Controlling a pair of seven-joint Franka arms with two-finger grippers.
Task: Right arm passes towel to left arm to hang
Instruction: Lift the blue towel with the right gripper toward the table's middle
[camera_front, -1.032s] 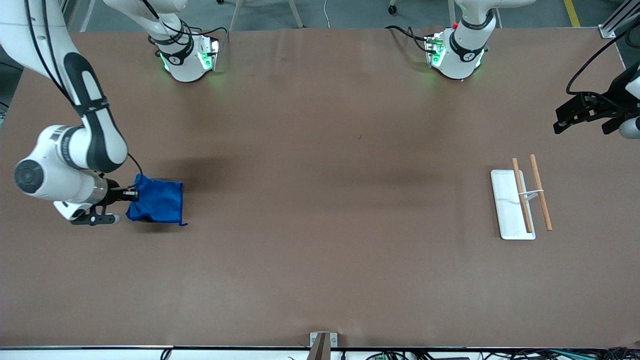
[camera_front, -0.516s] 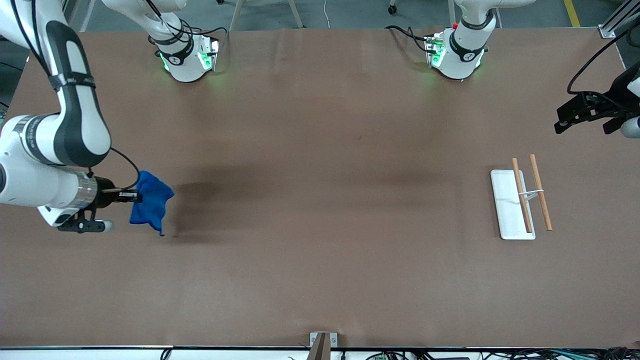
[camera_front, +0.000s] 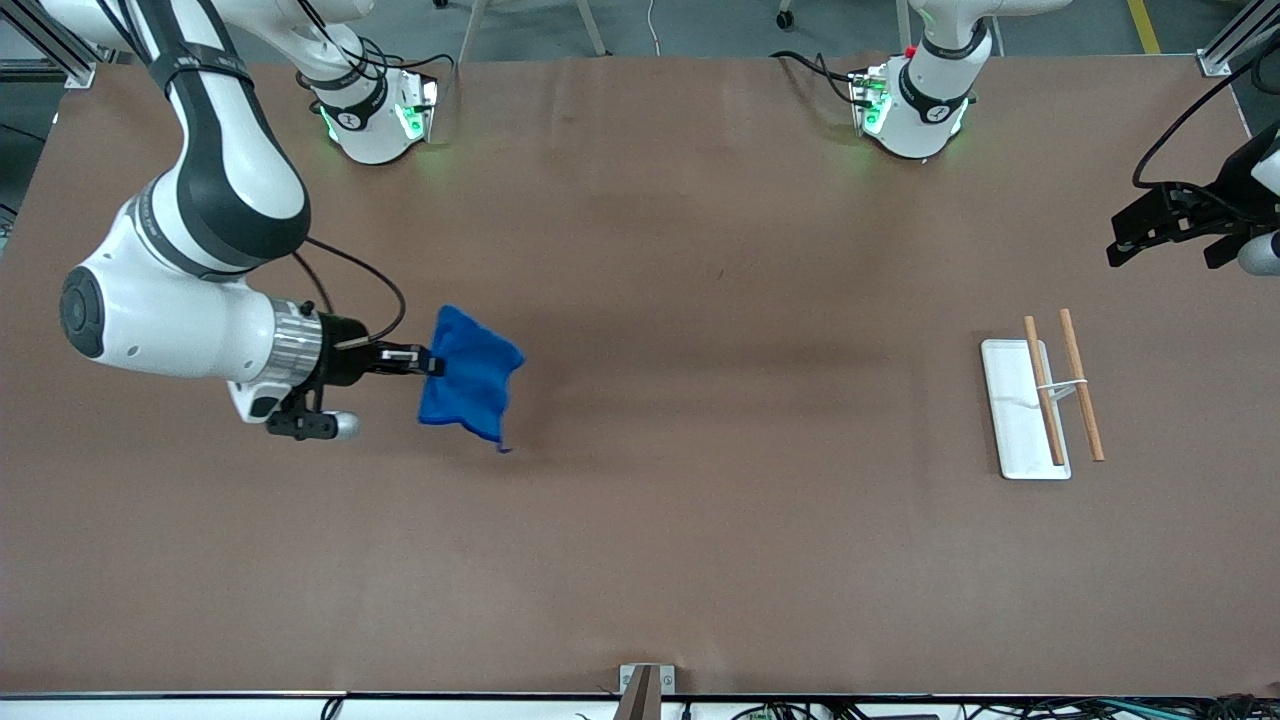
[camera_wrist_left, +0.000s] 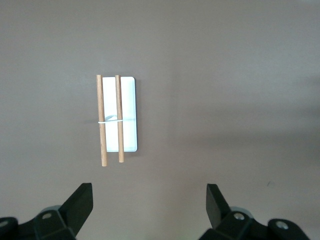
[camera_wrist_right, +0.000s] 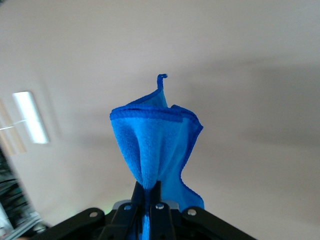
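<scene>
The bright blue towel (camera_front: 468, 385) hangs bunched from my right gripper (camera_front: 428, 363), which is shut on its edge and holds it in the air over the table toward the right arm's end. In the right wrist view the towel (camera_wrist_right: 156, 145) fans out from the pinched fingers (camera_wrist_right: 150, 196). My left gripper (camera_front: 1165, 232) waits in the air at the left arm's end of the table, above the rack; its fingers (camera_wrist_left: 80, 200) stand wide apart and empty. The hanging rack (camera_front: 1062, 385), two wooden rods on a white tray (camera_front: 1015, 440), also shows in the left wrist view (camera_wrist_left: 111, 120).
The brown table (camera_front: 700, 500) is bare between the towel and the rack. Both arm bases (camera_front: 375, 115) stand along the table edge farthest from the front camera. A small metal bracket (camera_front: 645, 680) sits at the nearest edge.
My right arm has lifted the towel off the table and carried it toward the table's middle. The left gripper has stayed where it was.
</scene>
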